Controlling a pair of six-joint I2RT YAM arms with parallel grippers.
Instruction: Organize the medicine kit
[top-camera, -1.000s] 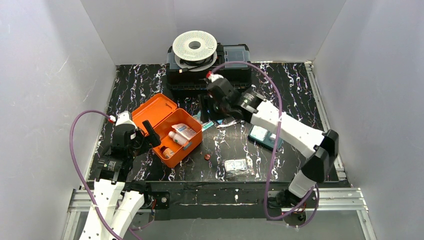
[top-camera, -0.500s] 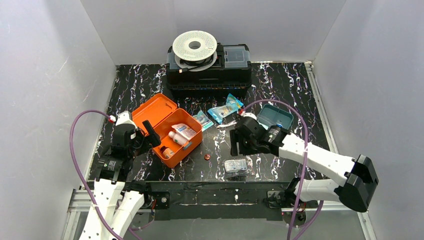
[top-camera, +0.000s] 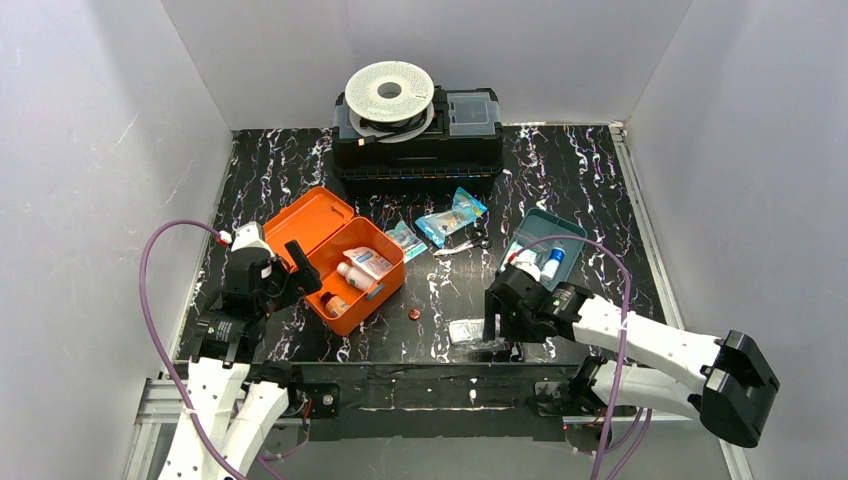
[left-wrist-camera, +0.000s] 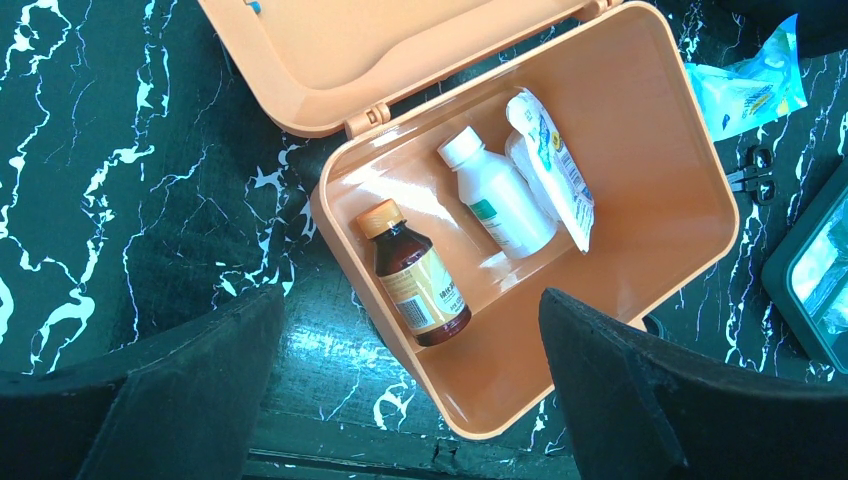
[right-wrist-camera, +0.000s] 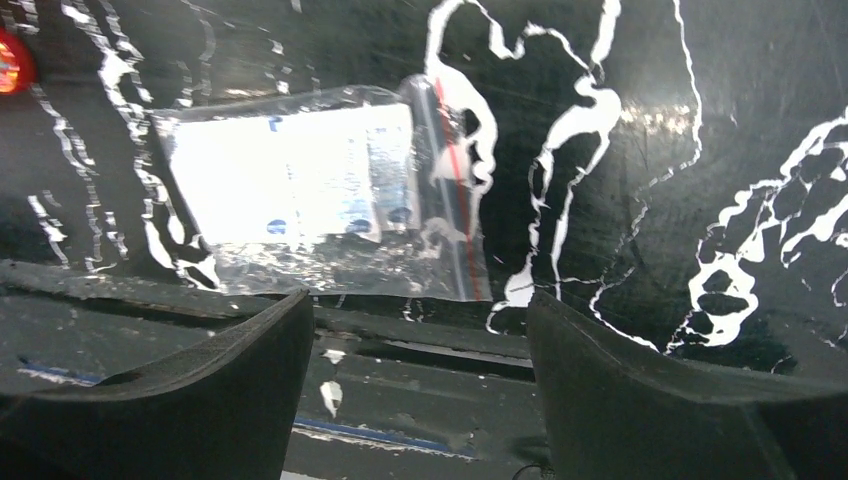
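The right gripper (right-wrist-camera: 420, 320) is apart and empty, with the clear plastic zip bag (right-wrist-camera: 290, 180) just past its tips, likely to grab it. The left gripper (left-wrist-camera: 410, 300), apart too, hangs over the open orange plastic medicine kit (left-wrist-camera: 650, 180).

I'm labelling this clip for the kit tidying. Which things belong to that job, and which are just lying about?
Job: medicine kit, brown bottle, white bottle, clear zip bag, teal tray, blue sachet.
Lying about: black toolbox, white spool.
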